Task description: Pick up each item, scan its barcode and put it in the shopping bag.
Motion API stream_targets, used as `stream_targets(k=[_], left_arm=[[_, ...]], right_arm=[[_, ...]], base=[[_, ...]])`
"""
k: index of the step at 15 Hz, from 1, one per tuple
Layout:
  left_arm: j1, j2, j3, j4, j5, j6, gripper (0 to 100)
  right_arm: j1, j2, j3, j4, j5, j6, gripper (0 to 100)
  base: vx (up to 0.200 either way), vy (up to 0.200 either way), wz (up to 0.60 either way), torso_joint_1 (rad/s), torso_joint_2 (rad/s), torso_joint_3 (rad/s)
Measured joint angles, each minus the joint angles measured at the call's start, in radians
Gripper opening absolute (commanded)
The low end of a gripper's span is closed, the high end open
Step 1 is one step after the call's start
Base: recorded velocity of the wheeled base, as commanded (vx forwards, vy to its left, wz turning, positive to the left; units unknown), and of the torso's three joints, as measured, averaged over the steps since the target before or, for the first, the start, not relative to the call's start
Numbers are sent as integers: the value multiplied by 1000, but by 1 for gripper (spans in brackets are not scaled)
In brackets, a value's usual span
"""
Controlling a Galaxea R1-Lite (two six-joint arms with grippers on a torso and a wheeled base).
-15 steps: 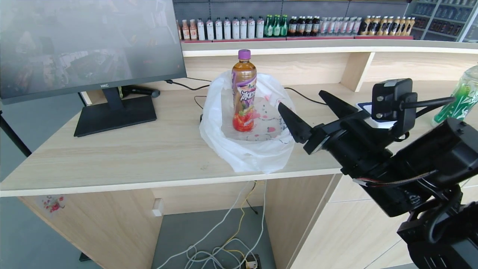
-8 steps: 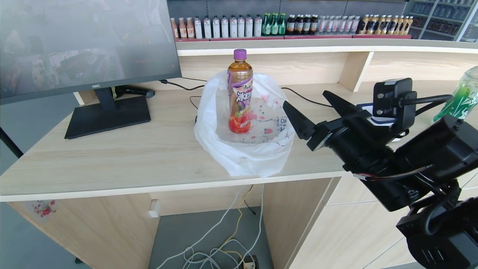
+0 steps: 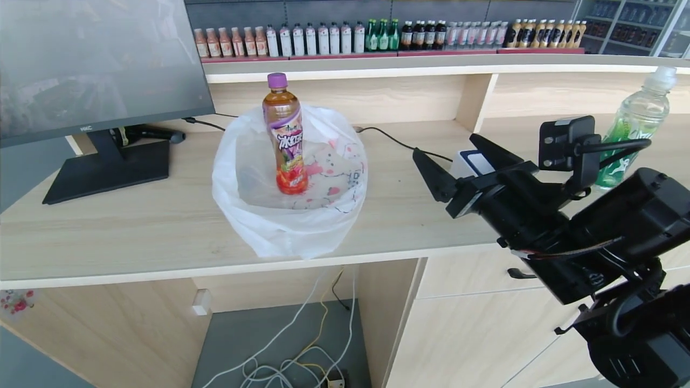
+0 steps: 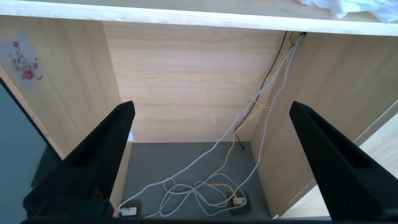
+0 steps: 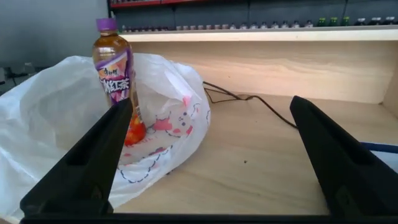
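Rightward of the shopping bag (image 3: 291,226), your right hand (image 3: 446,146) hangs wide, empty, near the front edge of the desk (image 3: 161,237); the purple-capped bottle (image 3: 284,134) stands upright inside the bag. Your left hand (image 4: 211,109), equally wide, sits lower than the bag.

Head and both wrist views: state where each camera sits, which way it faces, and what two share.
Head view: on the head, facing forward and down at the counter and the bottle in the shopping bag; open right end effector shows.
Left wrist view: on the left wrist, facing floor cables under the counter; open left end effector shows.
Right wrist view: on the right wrist, facing the shopping bag across the counter; right end effector shows.
Shared: head and right wrist views show the bottle.
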Motion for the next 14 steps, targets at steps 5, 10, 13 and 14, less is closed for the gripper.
stream_targets(k=[5, 10, 13, 14], left_arm=[[0, 0, 0, 0, 0, -3, 100], [0, 0, 0, 0, 0, -3, 100], [0, 0, 0, 0, 0, -4, 100], [0, 0, 0, 1, 0, -4, 100]], right_arm=[[0, 4, 10, 0, 0, 0, 100], [-1, -6, 35, 0, -14, -2, 100], [0, -14, 43, 0, -26, -1, 100], [0, -16, 44, 0, -26, -1, 100]], base=[[0, -200, 0, 1, 0, 3], [0, -200, 0, 1, 0, 3], [0, -200, 0, 4, 2, 5], [0, -200, 0, 2, 7, -2]])
